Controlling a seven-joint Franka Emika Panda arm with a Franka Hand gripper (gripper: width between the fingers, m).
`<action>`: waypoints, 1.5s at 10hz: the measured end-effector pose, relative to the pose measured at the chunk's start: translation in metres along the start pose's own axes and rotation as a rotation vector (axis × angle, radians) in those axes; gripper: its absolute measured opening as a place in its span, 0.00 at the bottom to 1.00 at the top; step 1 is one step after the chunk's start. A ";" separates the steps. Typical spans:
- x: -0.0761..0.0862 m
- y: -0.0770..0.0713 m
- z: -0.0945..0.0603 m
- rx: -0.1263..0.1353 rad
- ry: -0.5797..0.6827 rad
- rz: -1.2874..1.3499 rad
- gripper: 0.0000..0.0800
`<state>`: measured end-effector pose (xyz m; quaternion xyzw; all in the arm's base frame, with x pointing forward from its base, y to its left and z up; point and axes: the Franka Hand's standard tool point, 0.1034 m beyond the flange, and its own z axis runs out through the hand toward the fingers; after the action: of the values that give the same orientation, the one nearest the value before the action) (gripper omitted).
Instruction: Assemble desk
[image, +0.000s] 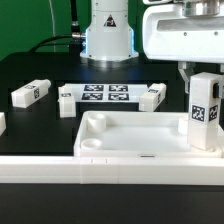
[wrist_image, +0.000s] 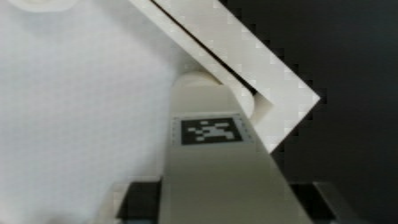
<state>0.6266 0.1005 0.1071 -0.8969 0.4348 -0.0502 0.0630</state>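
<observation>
Exterior view, read from its left: one white fragment (image: 2, 122) cut by the frame edge, identity not determinable; first leg (image: 30, 93) lying flat on the black table (image: 40, 70), tags on its long side; second leg (image: 65, 100) lying just beside the marker board (image: 107, 93); board count 1, flat, several black tags; robot base (image: 107, 35) behind it; third leg (image: 153, 96) lying just beside the board's other end; legs loose on the table: 3, all apart from one another. Tabletop (image: 140, 132): count 1, rim up, nearer the camera than the loose legs, just behind one long white border bar (image: 110, 175); two round sockets visible at its corners on the exterior view's left. Fourth leg (image: 205, 110) stands upright at the tabletop's corner on the exterior view's right, tag facing the camera; total legs 4. Gripper (image: 200, 72) at that leg's top end. Wrist view: the gripper (wrist_image: 222, 205) is clamped on the fourth leg (wrist_image: 222, 165); dark fingers (wrist_image: 139, 200) pressed to its two sides; one tag (wrist_image: 214, 130) visible on the leg; the leg's far end meets the tabletop (wrist_image: 71, 80) inside the rim corner.
</observation>
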 end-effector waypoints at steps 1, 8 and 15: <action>0.000 0.000 0.000 0.000 0.000 -0.046 0.47; 0.000 -0.005 -0.003 -0.003 -0.001 -0.670 0.81; 0.002 -0.003 -0.003 -0.004 -0.003 -1.147 0.81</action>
<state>0.6297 0.1010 0.1108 -0.9895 -0.1213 -0.0743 0.0248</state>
